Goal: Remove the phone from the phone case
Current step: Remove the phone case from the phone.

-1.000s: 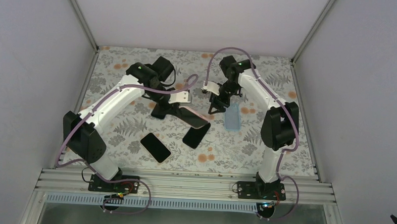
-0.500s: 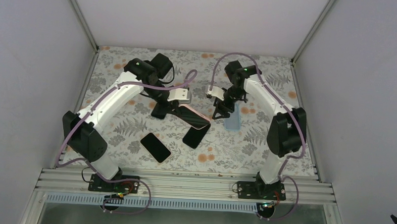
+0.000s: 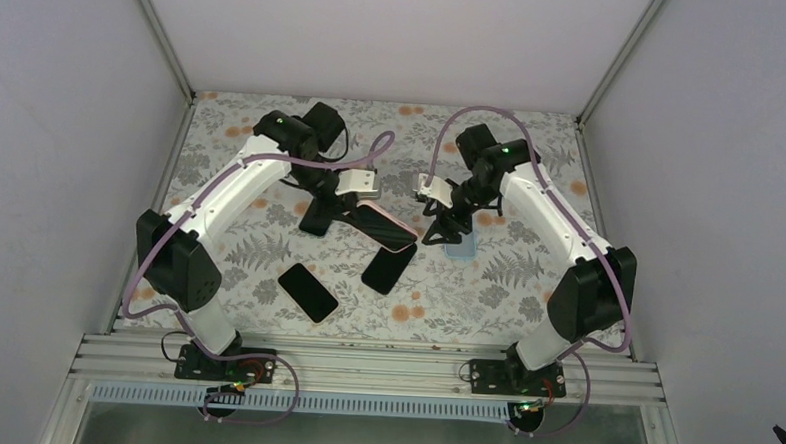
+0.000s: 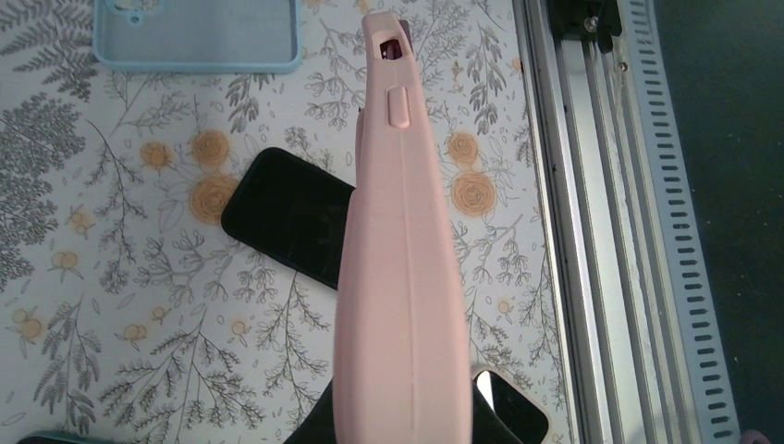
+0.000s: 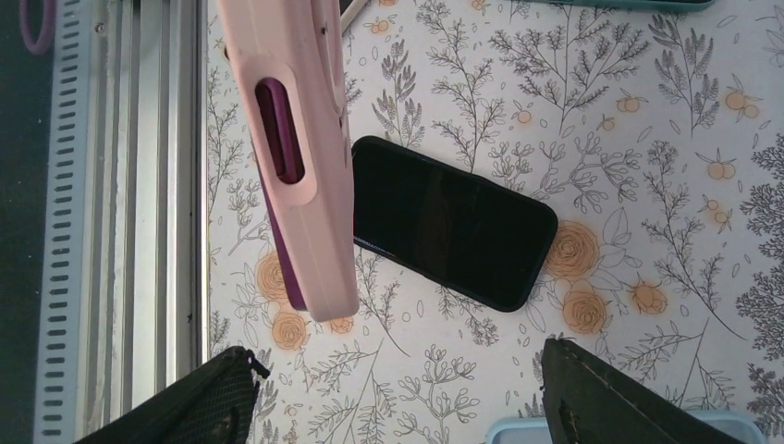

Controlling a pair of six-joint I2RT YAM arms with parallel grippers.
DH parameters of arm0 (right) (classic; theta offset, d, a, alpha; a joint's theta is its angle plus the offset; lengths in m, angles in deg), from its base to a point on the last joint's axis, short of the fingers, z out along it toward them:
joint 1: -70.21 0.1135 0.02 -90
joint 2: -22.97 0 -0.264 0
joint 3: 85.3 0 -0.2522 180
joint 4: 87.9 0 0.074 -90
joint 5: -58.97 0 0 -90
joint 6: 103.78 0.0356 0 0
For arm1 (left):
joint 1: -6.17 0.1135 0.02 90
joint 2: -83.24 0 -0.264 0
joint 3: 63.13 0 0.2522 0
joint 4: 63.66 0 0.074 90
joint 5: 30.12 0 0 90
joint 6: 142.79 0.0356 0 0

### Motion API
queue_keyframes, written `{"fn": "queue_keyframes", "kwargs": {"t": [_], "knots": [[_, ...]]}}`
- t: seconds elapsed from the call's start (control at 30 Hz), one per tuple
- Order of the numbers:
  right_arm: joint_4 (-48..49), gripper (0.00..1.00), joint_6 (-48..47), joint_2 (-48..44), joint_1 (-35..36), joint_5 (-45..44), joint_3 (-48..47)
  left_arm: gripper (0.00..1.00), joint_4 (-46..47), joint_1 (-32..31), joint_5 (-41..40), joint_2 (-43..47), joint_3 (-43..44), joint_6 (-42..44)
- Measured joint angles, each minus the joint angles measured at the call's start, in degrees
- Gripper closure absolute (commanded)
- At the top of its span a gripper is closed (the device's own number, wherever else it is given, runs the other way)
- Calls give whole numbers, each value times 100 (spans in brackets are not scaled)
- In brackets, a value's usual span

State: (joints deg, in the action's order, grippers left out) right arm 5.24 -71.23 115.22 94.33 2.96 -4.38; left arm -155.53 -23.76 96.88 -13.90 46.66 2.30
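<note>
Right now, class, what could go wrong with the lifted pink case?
The left gripper grips the pink case by one end only; a push from the open right gripper might twist it loose, dropping it onto the black phone below. The right gripper might also nudge the blue case under it.

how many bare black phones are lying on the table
2. The front phone lies nearest the arm bases, left of center. The second phone lies just right of it, partly under the raised pink case. The arms may hide more.
</note>
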Motion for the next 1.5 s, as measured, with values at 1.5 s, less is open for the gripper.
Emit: {"fn": "queue_keyframes", "kwargs": {"t": [1.5], "knots": [[647, 33, 337, 221, -31, -168, 46, 98, 85, 68, 138, 9, 129, -4]]}}
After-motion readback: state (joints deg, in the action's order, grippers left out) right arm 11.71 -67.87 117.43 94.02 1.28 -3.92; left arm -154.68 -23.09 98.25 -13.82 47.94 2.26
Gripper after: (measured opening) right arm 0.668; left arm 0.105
